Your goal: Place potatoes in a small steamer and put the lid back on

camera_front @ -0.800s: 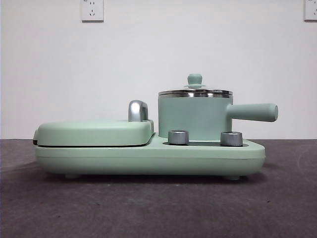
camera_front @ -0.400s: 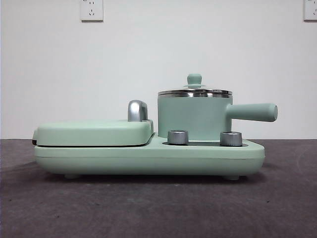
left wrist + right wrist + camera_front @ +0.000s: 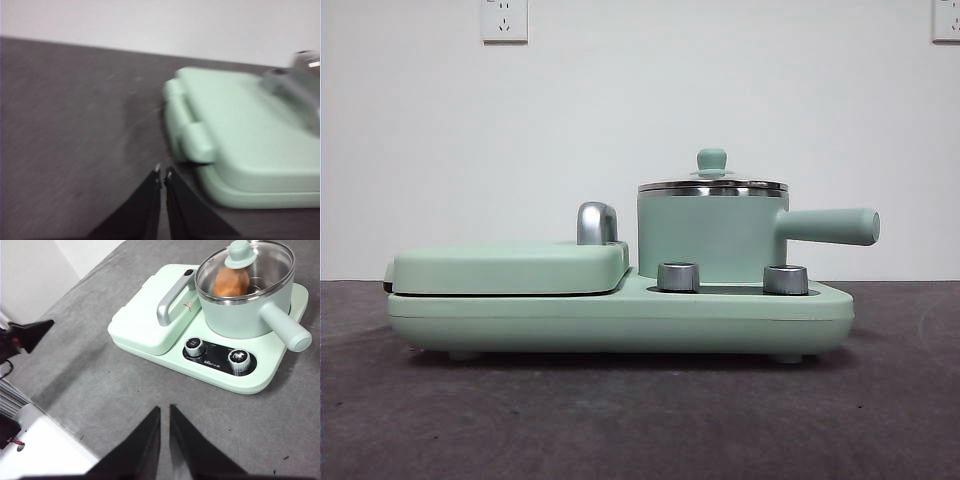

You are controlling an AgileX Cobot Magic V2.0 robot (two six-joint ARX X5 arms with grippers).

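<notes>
I saw the mint-green cylindrical steamer pot point(image 3: 712, 238) seated on the pale green cooker base point(image 3: 620, 318), its long handle sticking out sideways. The round clear glass lid with the green knob point(image 3: 243, 271) sat on its steel rim, and the orange-brown lumpy potato point(image 3: 231, 282) lay inside under the glass. My left gripper point(image 3: 162, 173) hung low beside the flat green griddle cover point(image 3: 240, 130), jaws nearly touching. My right gripper point(image 3: 164, 410) hovered over the grey tabletop point(image 3: 90, 385), well apart from the cooker, jaws narrow, holding nothing. 2 steel dials point(image 3: 678, 276) faced front.
</notes>
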